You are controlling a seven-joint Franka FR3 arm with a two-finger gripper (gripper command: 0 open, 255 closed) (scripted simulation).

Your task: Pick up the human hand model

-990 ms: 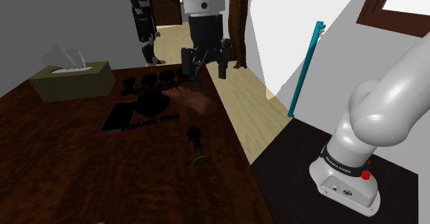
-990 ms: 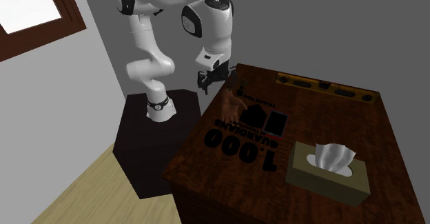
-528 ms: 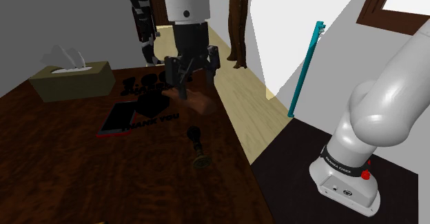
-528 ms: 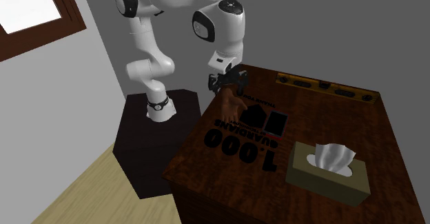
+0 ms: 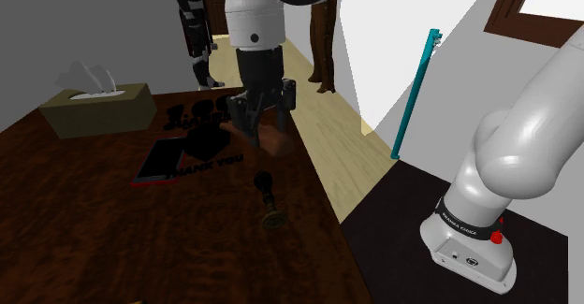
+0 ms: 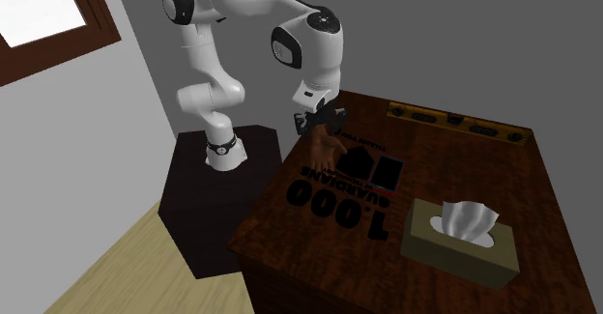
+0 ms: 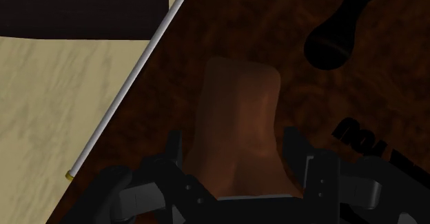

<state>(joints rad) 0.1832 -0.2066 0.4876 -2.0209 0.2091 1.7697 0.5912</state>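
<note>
Hand model (image 7: 238, 116), brown, sits on the dark wood tabletop (image 7: 234, 16) directly under the claw (image 7: 234, 147), between its two fingers (image 7: 172, 150). Claw is spread, one finger on each side of the model with a thin gap at each, no clear pinch. In the shoulder view the claw (image 5: 262, 115) is low over the model (image 5: 273, 141), close to the tabletop edge. A dark bulb-shaped piece (image 7: 338, 36) lies just beyond the claw tips, apart from the model. Black printed sheet (image 5: 182, 157) with lettering is beside the claw. Pale floor (image 7: 55, 119) is past the tabletop edge. Tissue box (image 6: 459, 240) stands well apart from the claw.
</note>
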